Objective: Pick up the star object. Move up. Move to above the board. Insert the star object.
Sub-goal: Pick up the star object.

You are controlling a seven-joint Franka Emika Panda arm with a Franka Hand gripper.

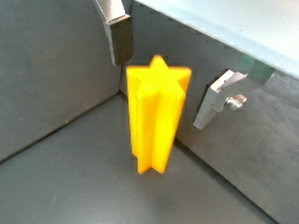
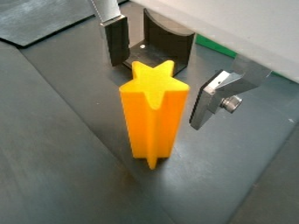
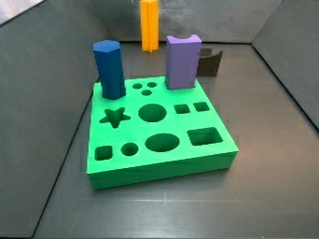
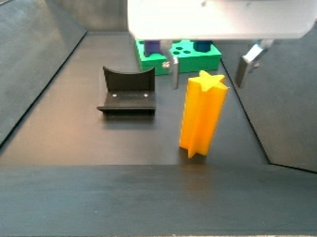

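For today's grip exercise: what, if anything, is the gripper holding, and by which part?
Nothing. The gripper is open, fingers apart either side of the standing star.

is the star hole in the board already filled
No, in a side view the star hole in the board is empty, while the star object stands behind it; the end effector straddles the star, open.

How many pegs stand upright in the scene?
3: the blue peg and purple peg in the board, the star object behind it, under the end effector.
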